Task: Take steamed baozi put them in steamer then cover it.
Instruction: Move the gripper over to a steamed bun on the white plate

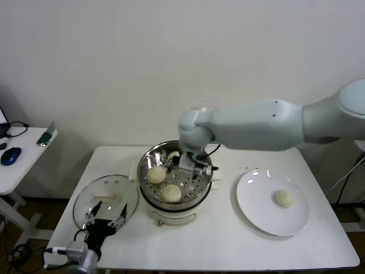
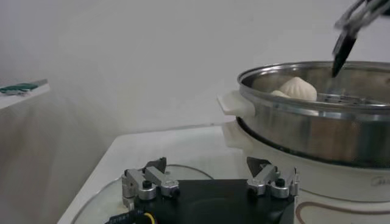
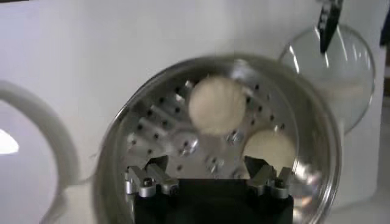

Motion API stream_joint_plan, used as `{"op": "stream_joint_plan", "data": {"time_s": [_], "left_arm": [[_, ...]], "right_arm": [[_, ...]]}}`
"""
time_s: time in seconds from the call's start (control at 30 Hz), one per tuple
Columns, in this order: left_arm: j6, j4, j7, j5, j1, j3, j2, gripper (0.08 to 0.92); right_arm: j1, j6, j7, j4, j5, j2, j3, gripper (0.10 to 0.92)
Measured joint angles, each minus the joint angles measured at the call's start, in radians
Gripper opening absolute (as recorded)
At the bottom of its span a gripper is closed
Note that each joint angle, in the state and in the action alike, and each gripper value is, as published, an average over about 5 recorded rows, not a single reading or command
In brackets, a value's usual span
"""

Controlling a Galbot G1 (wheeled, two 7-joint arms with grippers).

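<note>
The steamer (image 1: 181, 212) stands mid-table with three steamed baozi in it: one on the left (image 1: 155, 174), one at the front (image 1: 171, 193), and one at the back (image 1: 173, 155), partly hidden by my right gripper (image 1: 194, 165). That gripper hovers open over the perforated tray (image 3: 183, 143) with nothing between its fingers. A fourth baozi (image 1: 284, 198) lies on the white plate (image 1: 251, 212) to the right. The glass cover (image 1: 114, 188) lies flat to the left of the steamer. My left gripper (image 1: 106, 220) waits open over the cover's near edge.
A small side table (image 1: 25, 165) at the far left carries a blue mouse (image 1: 10, 155) and a green object (image 1: 45, 137). The wall runs close behind the steamer. The white table's front edge (image 1: 228, 264) is just beyond the plate and the cover.
</note>
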Motion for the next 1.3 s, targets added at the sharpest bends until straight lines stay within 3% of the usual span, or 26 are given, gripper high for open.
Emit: {"op": "stream_joint_plan", "data": {"time_s": [0.33, 0.7, 1.3], "left_arm": [[0.011, -0.005, 0.007, 0.001, -0.015, 0.004, 0.006, 0.823], [0.014, -0.002, 0.009, 0.007, -0.009, 0.003, 0.002, 0.823], [0.012, 0.005, 0.009, 0.028, 0.004, 0.009, -0.008, 0.823]], "right_arm": [[0.115, -0.089, -0.061, -0.073, 0.187, -0.266, -0.139, 0.823], [-0.073, -0.212, -0.064, -0.151, 0.163, -0.554, -0.071, 0.823], [-0.52, -0.288, -0.05, -0.287, 0.042, -0.663, 0.265, 0.823]]}}
